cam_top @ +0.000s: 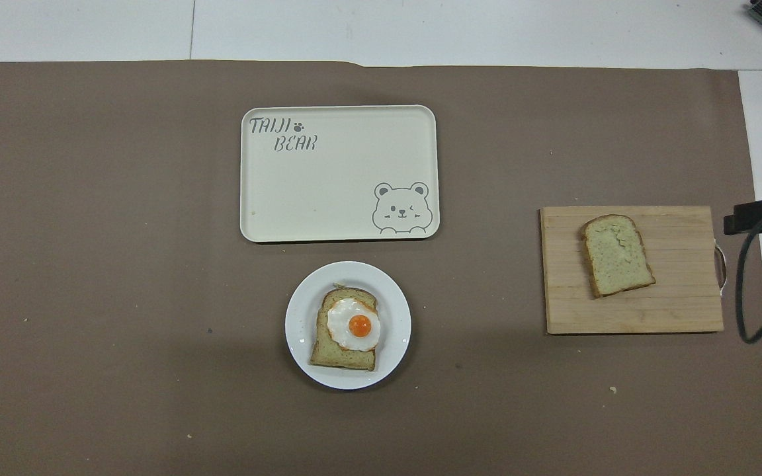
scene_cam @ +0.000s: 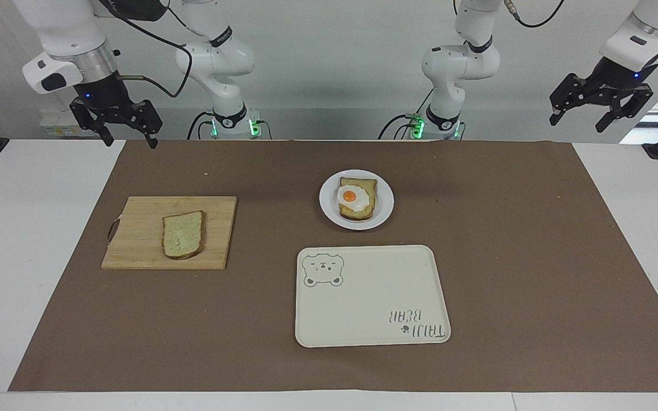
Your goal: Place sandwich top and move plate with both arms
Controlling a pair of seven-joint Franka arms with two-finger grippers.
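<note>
The sandwich top (scene_cam: 183, 234) lies flat on a wooden board (scene_cam: 140, 251) toward the right arm's end of the table. The plate (scene_cam: 329, 208) sits mid-table, just nearer to the robots than the tray (scene_cam: 363, 308), and carries a bread slice with a fried egg (scene_cam: 352, 197). The right gripper (scene_cam: 127, 138) hangs over the table's edge, fingers spread. The left gripper (scene_cam: 578, 121) is raised at its own end, fingers spread. The overhead view hardly shows them
</note>
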